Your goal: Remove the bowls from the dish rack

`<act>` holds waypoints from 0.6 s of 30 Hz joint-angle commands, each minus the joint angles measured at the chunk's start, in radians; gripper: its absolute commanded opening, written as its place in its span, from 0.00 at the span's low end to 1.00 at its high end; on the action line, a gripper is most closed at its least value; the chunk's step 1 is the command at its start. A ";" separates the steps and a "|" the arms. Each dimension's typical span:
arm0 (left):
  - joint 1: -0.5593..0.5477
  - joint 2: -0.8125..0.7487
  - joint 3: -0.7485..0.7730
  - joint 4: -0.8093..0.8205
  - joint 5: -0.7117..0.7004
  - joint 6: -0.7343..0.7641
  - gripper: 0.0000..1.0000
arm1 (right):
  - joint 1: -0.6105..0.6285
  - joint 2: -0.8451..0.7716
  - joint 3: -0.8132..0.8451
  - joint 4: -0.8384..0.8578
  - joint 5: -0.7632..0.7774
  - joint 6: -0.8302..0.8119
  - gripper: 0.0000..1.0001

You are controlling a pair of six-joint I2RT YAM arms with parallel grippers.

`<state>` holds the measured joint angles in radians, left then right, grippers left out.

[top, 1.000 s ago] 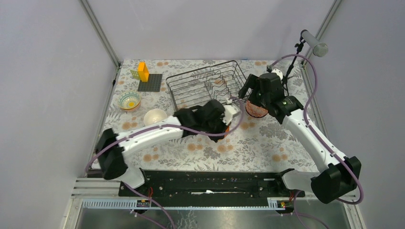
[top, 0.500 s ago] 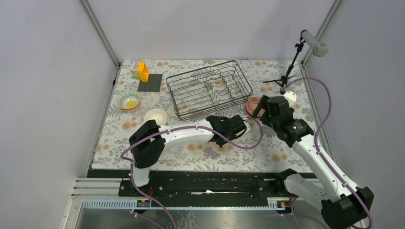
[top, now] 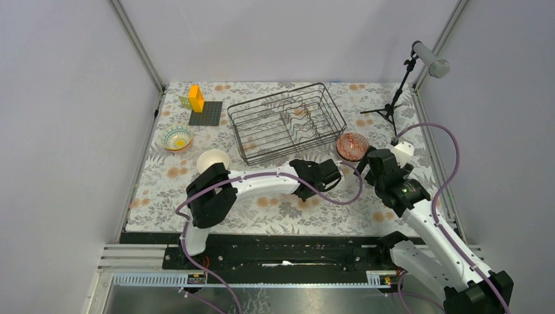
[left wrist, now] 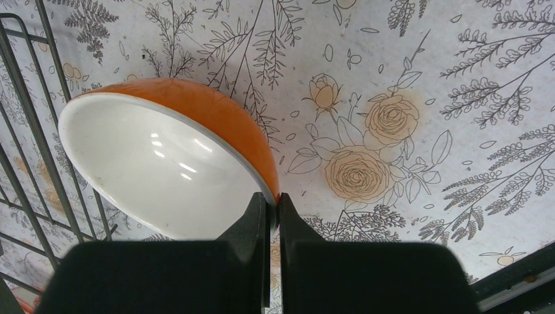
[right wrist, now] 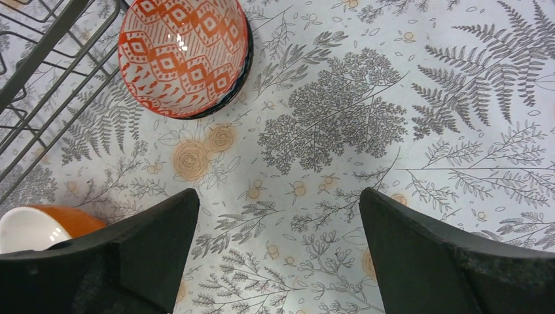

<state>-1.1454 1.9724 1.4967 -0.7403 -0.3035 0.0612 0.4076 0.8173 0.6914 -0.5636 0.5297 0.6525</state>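
Two arms reached over the floral-printed tabletop [top: 281,209]. The left tool [left wrist: 273,208] was pinched almost closed on the rim of a plain orange ceramic bowl with a white inside [left wrist: 163,163], which was tilted on its side just beside the near edge of the rectangular black wire dish rack [top: 286,124]. Whether that bowl touched the tabletop could not be told. The right tool [right wrist: 278,196] was spread wide with nothing in it, above the print. Just beyond it, a white round bowl with red lines [right wrist: 180,55] sat upright near the rack's right corner. A green-and-yellow patterned bowl [top: 178,138] and a cream-white bowl [top: 213,159] stood left of the rack.
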 commanded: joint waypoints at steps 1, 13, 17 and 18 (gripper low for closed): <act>0.001 -0.005 0.046 0.015 -0.010 0.011 0.03 | 0.005 0.011 0.002 0.023 0.081 -0.017 1.00; 0.021 -0.093 0.057 -0.002 0.005 0.003 0.53 | 0.005 0.110 0.078 0.158 -0.007 -0.118 1.00; 0.037 -0.144 0.037 -0.001 0.014 -0.042 0.56 | 0.005 0.160 0.118 0.167 -0.027 -0.123 1.00; 0.045 -0.164 0.029 0.001 0.021 -0.056 0.57 | 0.005 0.168 0.120 0.175 -0.035 -0.123 1.00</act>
<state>-1.1217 1.9202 1.5143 -0.7532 -0.2970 0.0498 0.4076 0.9657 0.7567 -0.4416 0.5140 0.5495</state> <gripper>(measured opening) 0.562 0.994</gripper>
